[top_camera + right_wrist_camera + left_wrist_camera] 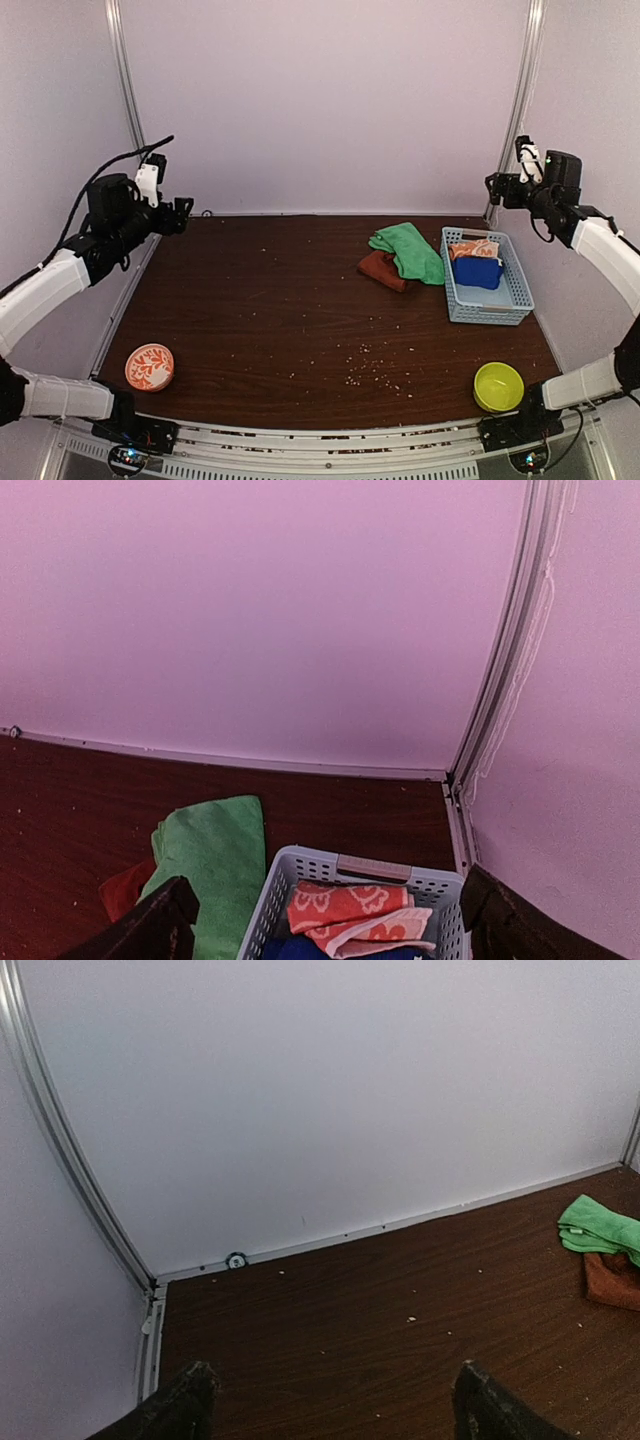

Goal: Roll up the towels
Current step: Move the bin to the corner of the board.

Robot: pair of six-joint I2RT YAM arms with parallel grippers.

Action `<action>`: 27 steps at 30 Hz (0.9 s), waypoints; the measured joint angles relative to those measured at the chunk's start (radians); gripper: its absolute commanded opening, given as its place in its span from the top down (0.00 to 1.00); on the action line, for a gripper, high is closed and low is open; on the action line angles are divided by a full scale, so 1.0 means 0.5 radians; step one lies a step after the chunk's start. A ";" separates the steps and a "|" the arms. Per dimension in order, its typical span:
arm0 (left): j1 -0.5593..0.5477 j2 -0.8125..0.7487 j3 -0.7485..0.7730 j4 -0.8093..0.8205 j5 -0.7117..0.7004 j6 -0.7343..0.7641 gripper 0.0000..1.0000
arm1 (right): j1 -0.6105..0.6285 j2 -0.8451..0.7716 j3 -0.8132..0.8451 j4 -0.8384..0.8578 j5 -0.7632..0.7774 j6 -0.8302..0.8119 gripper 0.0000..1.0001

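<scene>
A bright green towel (409, 250) lies folded at the back right of the table, partly over a rust-red towel (383, 269). Both also show in the left wrist view, the green towel (601, 1226) above the red one (613, 1279), and in the right wrist view, green (210, 865) beside red (126, 890). My left gripper (183, 213) hangs high over the table's back left corner, open and empty, far from the towels. My right gripper (494, 187) hovers high at the back right above the basket, open and empty.
A pale blue basket (517, 297) right of the towels holds an orange patterned cloth (474, 249) and a blue cloth (477, 272). A red patterned bowl (149, 367) sits front left, a yellow bowl (498, 386) front right. Crumbs dot the dark wood table (280, 300).
</scene>
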 measured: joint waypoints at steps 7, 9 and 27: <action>-0.343 0.124 0.011 -0.127 0.140 -0.004 0.17 | 0.028 -0.091 -0.047 -0.439 -0.243 -0.451 0.15; -0.494 0.188 0.021 -0.168 0.176 -0.004 0.17 | 0.067 -0.111 -0.063 -0.604 -0.277 -0.611 0.21; -1.036 0.632 0.035 -0.223 0.316 -0.162 0.19 | 0.416 -0.121 -0.547 -1.724 -0.134 -1.659 0.96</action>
